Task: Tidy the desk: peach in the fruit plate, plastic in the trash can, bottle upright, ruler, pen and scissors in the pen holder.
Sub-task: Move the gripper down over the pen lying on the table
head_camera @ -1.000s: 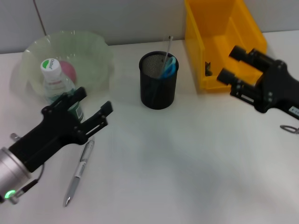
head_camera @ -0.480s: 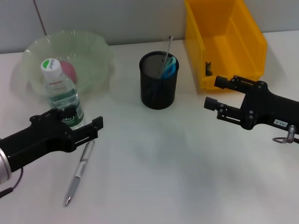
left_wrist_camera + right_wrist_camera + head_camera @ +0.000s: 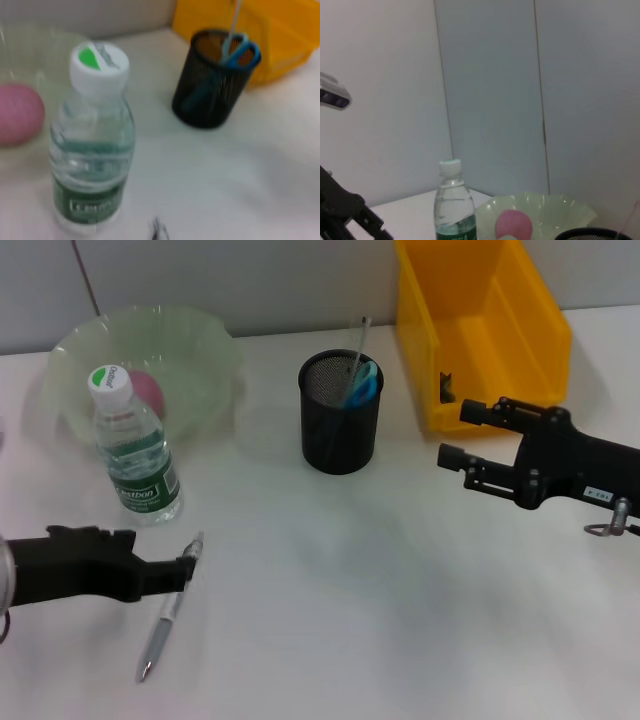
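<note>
A white worktop runs back to a pale wall. Most of the tidying looks done: the peach sits in the green fruit plate at upper left, the bottle stands upright just in front, and blue-handled scissors are in the black pen holder. The pen lies loose at lower left. The left claw, empty, touches or overlaps it; the claw is open. The right claw, open and empty, hovers near the yellow trash can. The middle is open.
</note>
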Controlling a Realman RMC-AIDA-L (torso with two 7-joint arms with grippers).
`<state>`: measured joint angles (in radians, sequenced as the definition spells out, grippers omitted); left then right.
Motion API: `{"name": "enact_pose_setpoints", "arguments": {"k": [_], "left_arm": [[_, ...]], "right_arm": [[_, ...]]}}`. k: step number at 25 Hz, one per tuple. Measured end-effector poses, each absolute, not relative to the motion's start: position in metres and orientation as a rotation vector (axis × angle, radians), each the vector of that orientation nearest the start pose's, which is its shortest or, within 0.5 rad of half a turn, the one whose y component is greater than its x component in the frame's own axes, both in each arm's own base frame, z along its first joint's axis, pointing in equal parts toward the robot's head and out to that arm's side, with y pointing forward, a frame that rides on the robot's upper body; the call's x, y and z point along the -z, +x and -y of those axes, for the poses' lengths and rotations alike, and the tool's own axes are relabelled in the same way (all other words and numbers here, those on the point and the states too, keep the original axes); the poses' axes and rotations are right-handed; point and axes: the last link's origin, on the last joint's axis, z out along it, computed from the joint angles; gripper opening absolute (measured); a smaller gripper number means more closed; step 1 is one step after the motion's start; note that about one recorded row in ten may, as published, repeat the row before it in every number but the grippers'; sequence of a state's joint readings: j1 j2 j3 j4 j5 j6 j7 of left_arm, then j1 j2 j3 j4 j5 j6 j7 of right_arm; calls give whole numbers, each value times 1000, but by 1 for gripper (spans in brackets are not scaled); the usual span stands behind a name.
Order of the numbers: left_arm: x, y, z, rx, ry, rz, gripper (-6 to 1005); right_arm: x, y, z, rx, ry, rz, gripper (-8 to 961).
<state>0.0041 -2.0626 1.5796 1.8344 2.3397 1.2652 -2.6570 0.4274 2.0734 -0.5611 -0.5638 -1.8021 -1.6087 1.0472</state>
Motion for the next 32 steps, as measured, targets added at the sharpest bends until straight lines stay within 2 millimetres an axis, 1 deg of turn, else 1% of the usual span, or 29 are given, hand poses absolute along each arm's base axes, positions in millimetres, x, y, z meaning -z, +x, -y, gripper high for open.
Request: {"name": "enact_pose_setpoints", "arguments": {"k": [1, 2, 4, 5, 6, 7, 11, 14, 18, 20, 32], "left_arm": [[-18, -202, -268, 36, -2412, 1055, 791], [-15, -197, -275, -92, -2406, 1093, 791], [-9, -194, -282, -208, -2387, 1107, 791], [-9, -194, -282, -208, -2387, 1107, 791], [-6, -194, -284, -261, -2382, 1110, 791], [2, -190, -290, -332, -2391, 1102, 791], [17, -189, -304, -431, -2432, 1108, 791], [21, -191, -308, -468, -2437, 1120, 790], [21, -191, -308, -468, -2437, 1120, 790], [19, -191, -311, -463, -2429, 1124, 790], [21, -195, -311, -476, -2430, 1128, 789]], "right_arm": [[-21, 287, -308, -910, -2450, -394, 677], [-21, 286, -309, -908, -2451, -394, 677], [-22, 286, -309, -905, -2452, -397, 677], [-23, 286, -309, -902, -2451, -396, 676], [-23, 286, -309, -902, -2451, -396, 676], [-24, 287, -309, -897, -2452, -394, 676], [-25, 286, -311, -888, -2457, -385, 678], [-27, 286, -312, -875, -2460, -369, 678], [-27, 285, -313, -872, -2464, -369, 677], [-27, 284, -313, -872, -2467, -367, 676], [-27, 283, -315, -877, -2470, -376, 677]]}}
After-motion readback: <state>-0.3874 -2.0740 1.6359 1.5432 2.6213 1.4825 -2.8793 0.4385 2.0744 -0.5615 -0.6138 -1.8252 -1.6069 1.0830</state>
